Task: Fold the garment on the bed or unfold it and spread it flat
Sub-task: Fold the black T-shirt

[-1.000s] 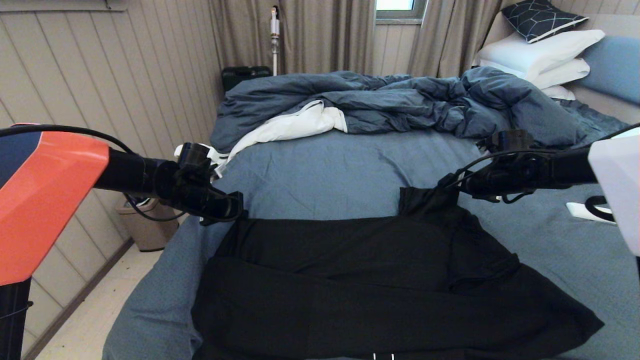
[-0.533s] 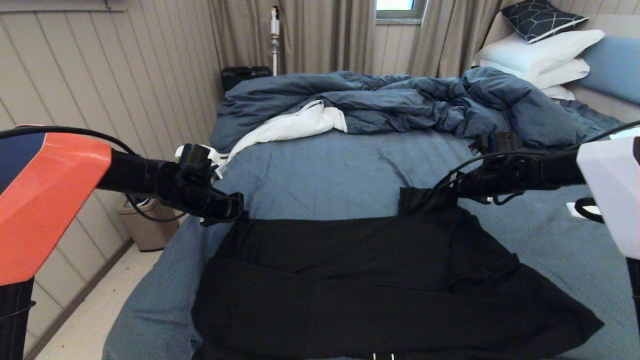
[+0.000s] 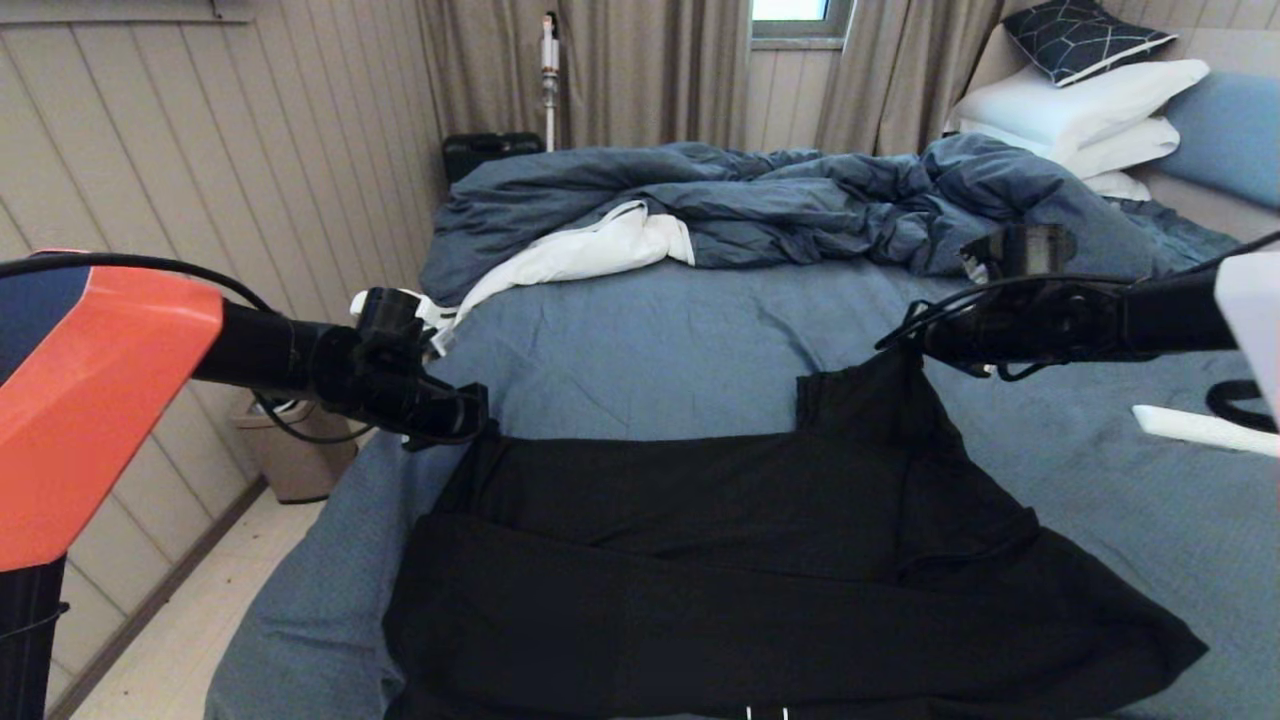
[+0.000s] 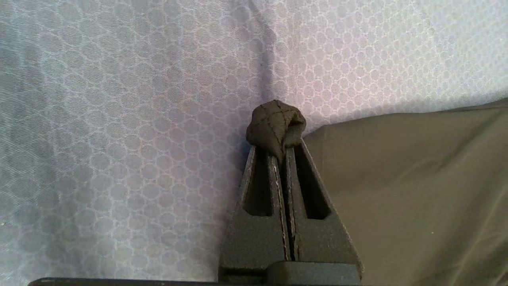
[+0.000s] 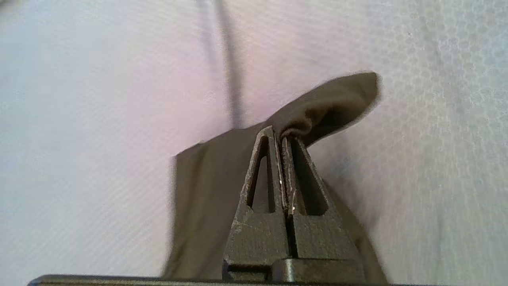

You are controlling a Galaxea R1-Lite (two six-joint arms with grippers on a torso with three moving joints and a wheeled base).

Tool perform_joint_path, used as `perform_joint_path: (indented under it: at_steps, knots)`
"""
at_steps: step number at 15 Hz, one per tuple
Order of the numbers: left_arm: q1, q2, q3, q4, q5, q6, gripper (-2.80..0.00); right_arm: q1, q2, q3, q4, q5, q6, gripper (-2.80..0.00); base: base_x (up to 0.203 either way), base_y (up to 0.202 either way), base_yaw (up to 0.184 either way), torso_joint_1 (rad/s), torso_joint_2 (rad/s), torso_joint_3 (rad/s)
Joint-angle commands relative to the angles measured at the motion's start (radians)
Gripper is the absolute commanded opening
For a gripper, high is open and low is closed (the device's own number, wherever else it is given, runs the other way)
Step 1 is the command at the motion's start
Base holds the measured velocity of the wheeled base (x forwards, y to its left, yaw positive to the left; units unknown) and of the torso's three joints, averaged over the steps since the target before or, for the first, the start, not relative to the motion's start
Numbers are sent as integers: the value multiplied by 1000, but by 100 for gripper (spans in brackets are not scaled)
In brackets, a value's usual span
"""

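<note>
**Both grippers clamped on the tee**

Black garment (image 3: 740, 560) lies across the near end of the bed (image 3: 650, 340). Left gripper (image 3: 478, 412) pinches its far-left corner (bunched cloth pokes past the tips). Right gripper (image 3: 905, 350) is closed on the far-right corner, lifting it w/ a tented fold.

I see tan curtains (image 3: 640, 70) hanging along far wall, small window (image 3: 795, 12) between them near top. White stick-like upright object (image 3: 549, 70) stands against curtains; can't tell what it is. Black case (image 3: 490, 152) sits on floor just below it. Vertical panelled wall (image 3: 200, 150) runs down left side. Beige bin (image 3: 295, 450) stands against that wall on pale floor (image 3: 190, 630). White flat object (image 3: 1195, 428) lies far right, dark loop of cable (image 3: 1235, 405) touching it.
</note>
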Motion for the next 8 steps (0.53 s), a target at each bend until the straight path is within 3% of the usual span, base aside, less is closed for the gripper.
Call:
perform_joint_path:
  at_steps: [1, 5, 8]
  knots:
    - [-3, -7, 4, 3, -2, -3, -280, 13, -111, 78, -17, 3, 2, -280, 0, 0, 0, 0, 0, 0]
    - [-6, -9, 8, 1, -2, -1, -280, 24, -315, 288, -84, 19, -12, -280, 0, 0, 0, 0, 0, 0]
    - [-8, -9, 8, 1, -2, -1, -280, 18, -462, 457, -95, 76, -60, -280, 0, 0, 0, 0, 0, 0]
